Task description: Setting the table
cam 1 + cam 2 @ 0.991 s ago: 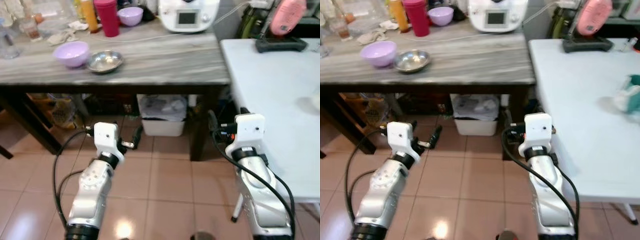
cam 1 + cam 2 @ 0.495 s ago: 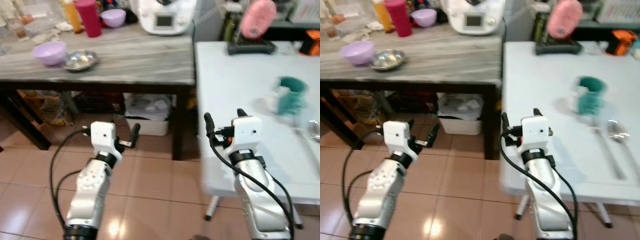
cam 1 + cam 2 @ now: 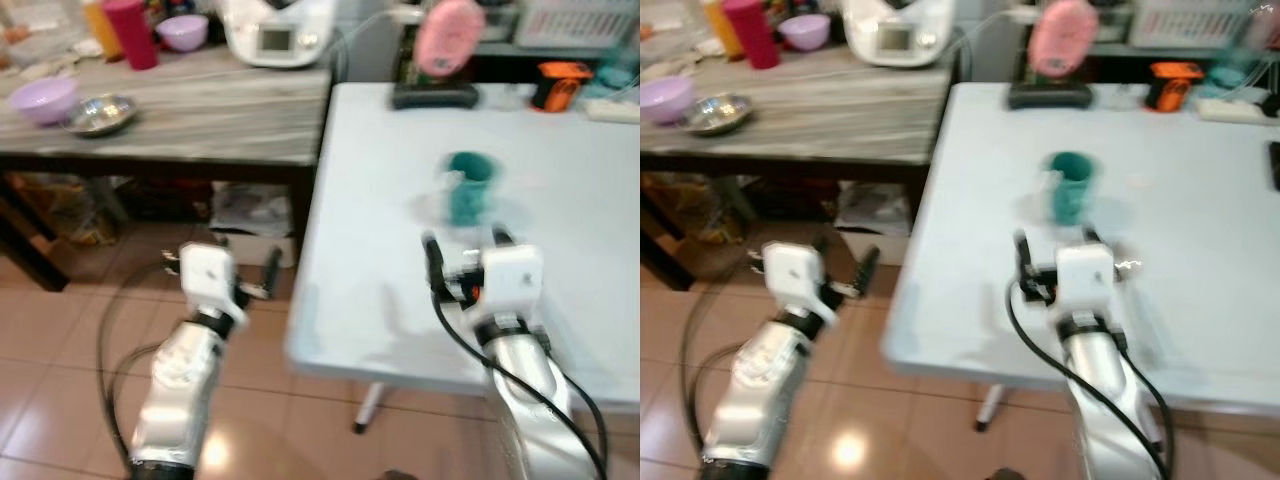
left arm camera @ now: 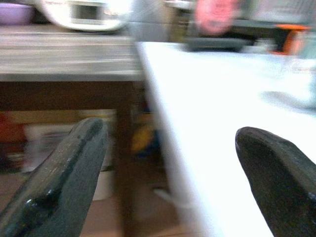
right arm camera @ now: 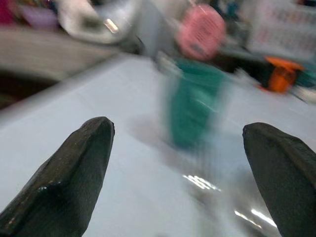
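I'm on the approach step: my right pincer [image 3: 1060,243] hangs released over the white surface [image 3: 1200,290], with the teal cup [image 3: 1071,186] near, at twelve o'clock. My left pincer [image 3: 252,268], also released, idles over the floor. Next I judge a steady reach to the cup.

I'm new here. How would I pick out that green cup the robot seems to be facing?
Look at the big white table to the right of the grey marble-topped counter. Near the middle of that white table, just beyond the right gripper, stands the teal cup. It is the one upright teal thing there; the pink fan and orange object sit further back.
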Available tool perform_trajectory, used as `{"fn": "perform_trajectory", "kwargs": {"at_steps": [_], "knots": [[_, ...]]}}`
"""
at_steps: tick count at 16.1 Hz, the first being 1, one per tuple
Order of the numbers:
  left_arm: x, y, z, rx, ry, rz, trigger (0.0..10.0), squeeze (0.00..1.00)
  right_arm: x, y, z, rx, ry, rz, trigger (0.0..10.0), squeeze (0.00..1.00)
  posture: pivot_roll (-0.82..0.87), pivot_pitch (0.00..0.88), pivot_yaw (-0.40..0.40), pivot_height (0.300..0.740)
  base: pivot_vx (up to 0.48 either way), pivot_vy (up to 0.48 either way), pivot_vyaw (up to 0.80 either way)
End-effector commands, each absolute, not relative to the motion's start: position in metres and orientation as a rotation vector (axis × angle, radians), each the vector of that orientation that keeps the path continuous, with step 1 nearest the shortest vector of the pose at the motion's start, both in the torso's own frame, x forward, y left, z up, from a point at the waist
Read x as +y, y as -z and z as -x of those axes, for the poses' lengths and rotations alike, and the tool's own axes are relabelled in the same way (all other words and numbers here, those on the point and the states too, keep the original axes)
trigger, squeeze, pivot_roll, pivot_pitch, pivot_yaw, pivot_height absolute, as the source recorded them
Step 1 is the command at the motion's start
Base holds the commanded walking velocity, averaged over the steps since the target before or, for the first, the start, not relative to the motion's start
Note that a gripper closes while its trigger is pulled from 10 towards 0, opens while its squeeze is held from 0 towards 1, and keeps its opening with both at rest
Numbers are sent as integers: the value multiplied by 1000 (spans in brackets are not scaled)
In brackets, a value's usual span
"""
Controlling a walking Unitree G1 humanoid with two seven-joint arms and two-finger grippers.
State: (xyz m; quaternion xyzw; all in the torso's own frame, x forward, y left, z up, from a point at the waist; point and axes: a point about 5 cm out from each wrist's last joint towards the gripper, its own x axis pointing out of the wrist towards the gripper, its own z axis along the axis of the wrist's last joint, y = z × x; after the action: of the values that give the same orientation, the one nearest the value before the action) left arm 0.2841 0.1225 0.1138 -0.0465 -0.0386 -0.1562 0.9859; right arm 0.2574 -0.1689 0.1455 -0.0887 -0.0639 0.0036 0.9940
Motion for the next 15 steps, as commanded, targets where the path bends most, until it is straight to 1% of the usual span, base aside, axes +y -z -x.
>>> {"fn": "perform_trajectory", "kwargs": {"at_steps": [1, 2, 4, 5, 9, 15], "knots": [[128, -113, -283, -73, 310, 60, 10000, 0, -168, -150, -256, -137, 5, 155, 10000, 0, -287, 133, 58, 740, 0, -480, 0], [129, -111, -283, -67, 310, 46, 10000, 0, -170, -147, -253, -121, 13, 147, 10000, 0, -291, 135, 60, 740, 0, -330, 0], [130, -107, -283, -56, 316, 58, 10000, 0, -173, -144, -253, -95, 28, 126, 10000, 0, -296, 137, 63, 740, 0, 0, 0], [130, -104, -283, -59, 338, 4, 10000, 0, -176, -142, -255, -78, 33, 110, 10000, 0, -297, 135, 66, 740, 0, 0, 0], [128, -98, -285, -54, 368, -35, 10000, 0, -178, -138, -262, -55, 33, 80, 10000, 0, -295, 119, 67, 740, 0, 0, 0], [127, -104, -294, -86, 365, -37, 10000, 0, -164, -149, -279, -94, -40, 40, 10000, 0, -286, 119, 68, 740, 0, 0, 0]]}}
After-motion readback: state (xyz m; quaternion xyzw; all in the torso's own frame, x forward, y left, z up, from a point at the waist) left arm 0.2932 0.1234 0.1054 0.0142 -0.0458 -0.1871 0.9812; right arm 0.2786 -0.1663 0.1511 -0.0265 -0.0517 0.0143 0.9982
